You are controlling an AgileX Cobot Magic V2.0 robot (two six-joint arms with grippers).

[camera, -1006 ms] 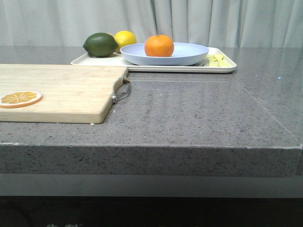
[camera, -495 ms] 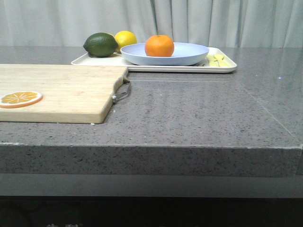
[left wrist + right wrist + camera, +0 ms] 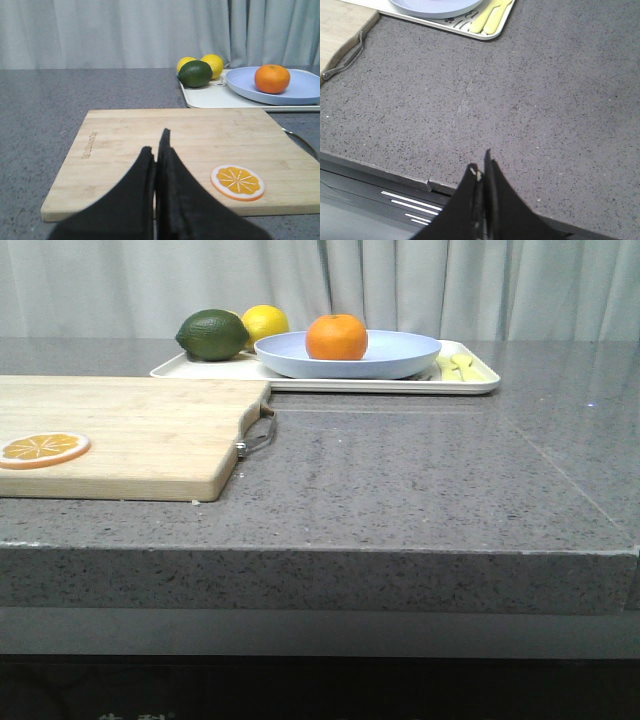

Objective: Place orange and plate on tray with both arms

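The orange [image 3: 337, 337] sits on the lavender-blue plate [image 3: 400, 352], and the plate rests on the cream-white tray [image 3: 470, 386] at the back of the counter. All three also show in the left wrist view: the orange [image 3: 272, 78], the plate [image 3: 305, 90], the tray [image 3: 210, 97]. The plate's edge [image 3: 437, 10] and the tray's corner [image 3: 465, 26] show in the right wrist view. My left gripper [image 3: 156, 145] is shut and empty over the cutting board. My right gripper [image 3: 481, 167] is shut and empty above the counter's front edge. Neither gripper shows in the front view.
A wooden cutting board [image 3: 130, 430] with a metal handle [image 3: 258, 435] lies front left and carries an orange slice [image 3: 42, 449]. A dark green lime [image 3: 212, 334] and a yellow lemon [image 3: 265, 322] sit on the tray's left end. Pale yellow utensils [image 3: 489, 15] lie on its right end.
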